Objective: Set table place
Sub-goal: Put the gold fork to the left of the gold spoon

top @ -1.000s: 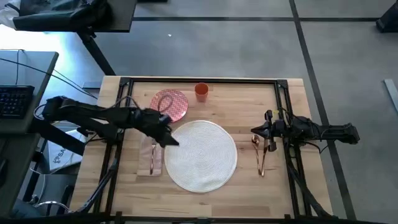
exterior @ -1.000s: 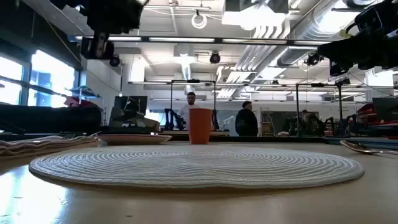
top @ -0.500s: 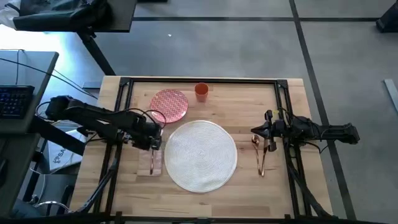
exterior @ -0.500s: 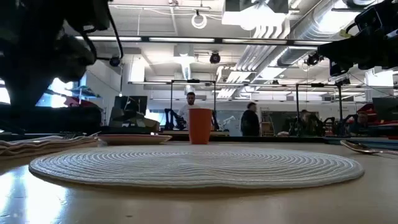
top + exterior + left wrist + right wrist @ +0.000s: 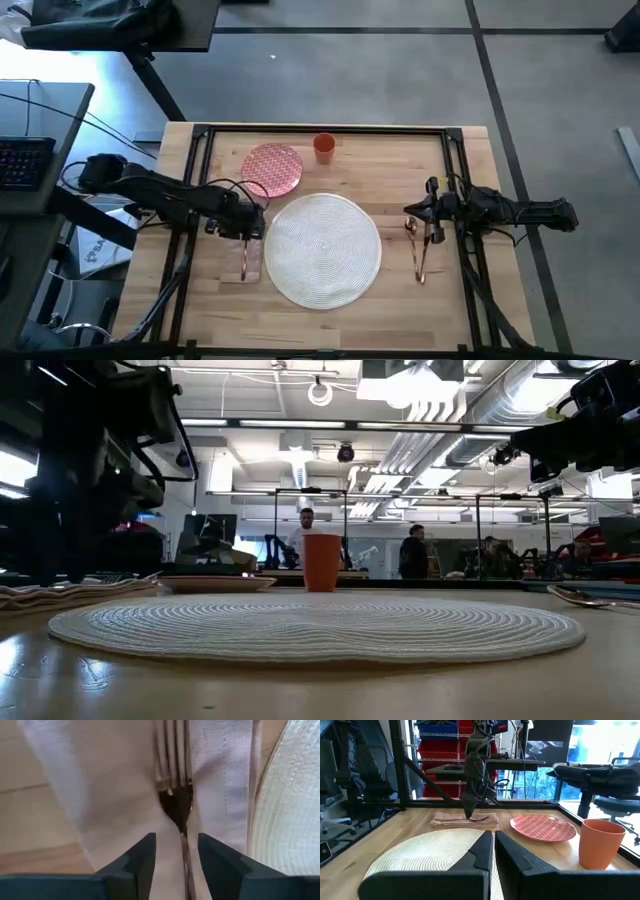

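The left gripper [image 5: 176,851], fingers spread, straddles the fork [image 5: 176,805] on the napkin [image 5: 120,795], at 9 o'clock of the placemat [image 5: 322,250], probably to grasp it. The right gripper [image 5: 493,851], fingers pressed together, waits at 3 o'clock.

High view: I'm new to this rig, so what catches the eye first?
The white woven placemat fills the table's middle. The left end effector hangs open over a fork on the beige napkin beside it. The red-patterned plate and orange cup sit behind.
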